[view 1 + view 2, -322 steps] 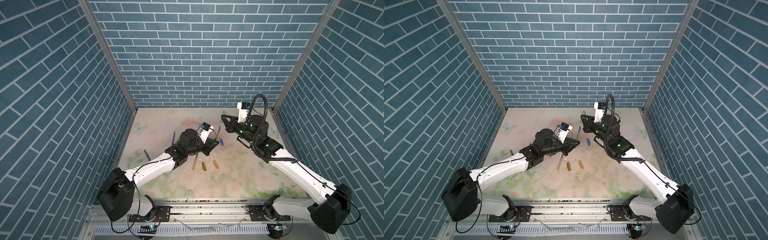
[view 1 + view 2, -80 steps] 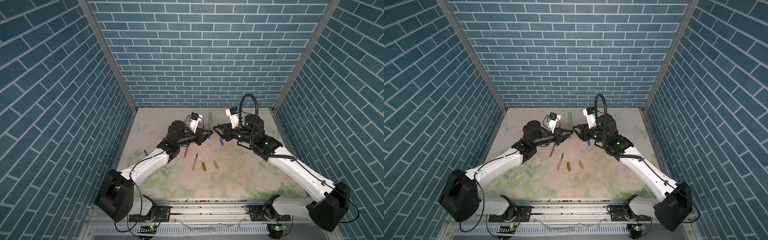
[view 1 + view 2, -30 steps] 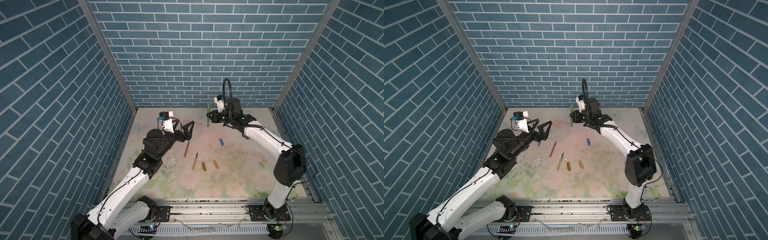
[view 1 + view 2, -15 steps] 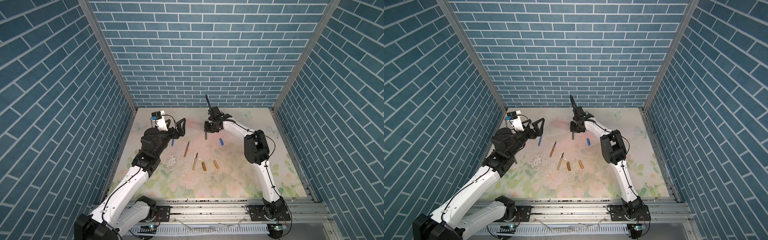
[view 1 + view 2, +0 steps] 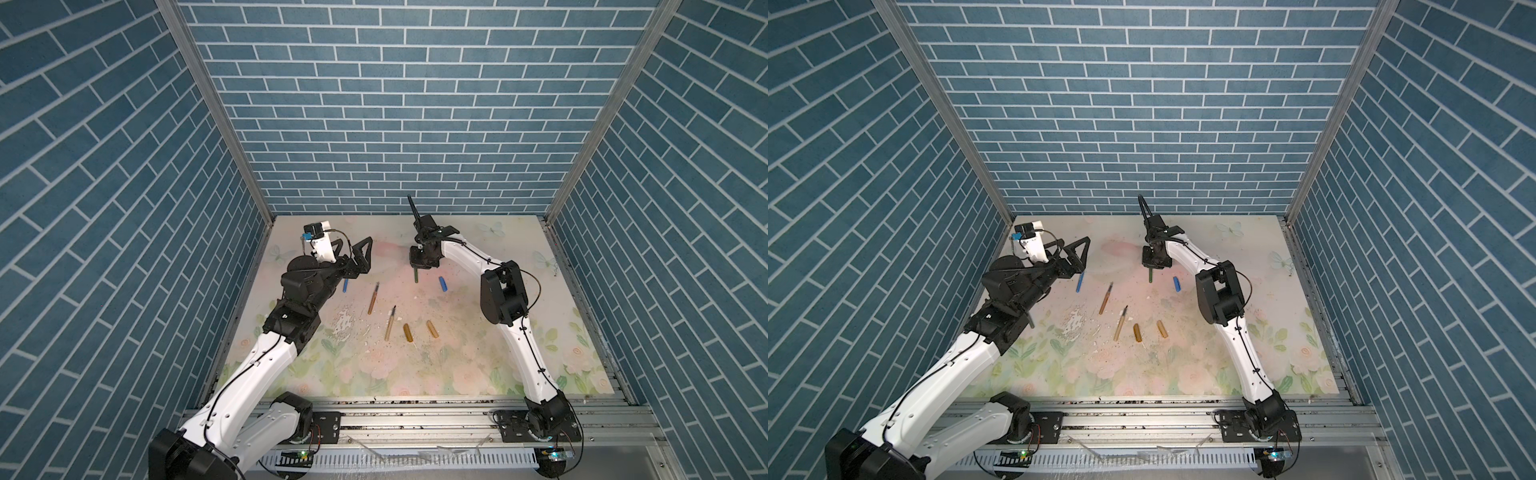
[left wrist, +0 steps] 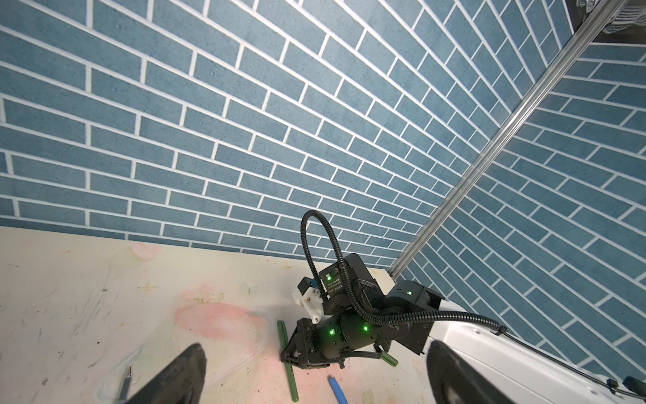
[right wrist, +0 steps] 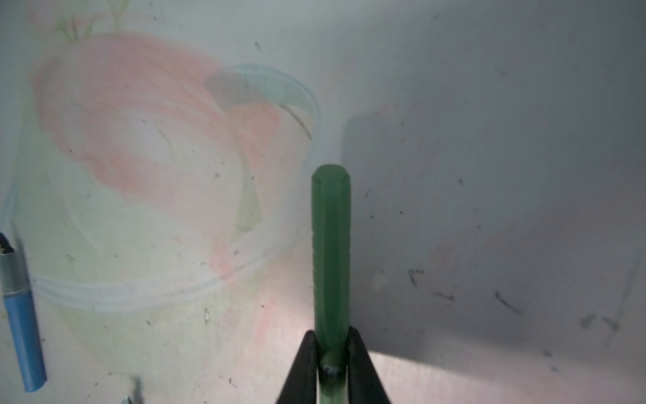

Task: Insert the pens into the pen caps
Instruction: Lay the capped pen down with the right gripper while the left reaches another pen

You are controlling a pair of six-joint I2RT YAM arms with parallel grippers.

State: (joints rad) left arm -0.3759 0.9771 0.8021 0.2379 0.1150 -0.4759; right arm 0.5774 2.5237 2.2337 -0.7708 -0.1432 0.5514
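Just left of the blue pen cap [image 5: 443,284] in both top views, the right gripper [image 5: 417,269] reaches low over the flowered table [image 5: 478,353], its jaws narrow and closed on a dark green pen [image 7: 331,245]. Well left of that cap, the left gripper [image 5: 354,251] hovers, spread wide and empty. In front of the cap lie two golden-brown pens [image 5: 373,298] and two amber caps [image 5: 408,333].
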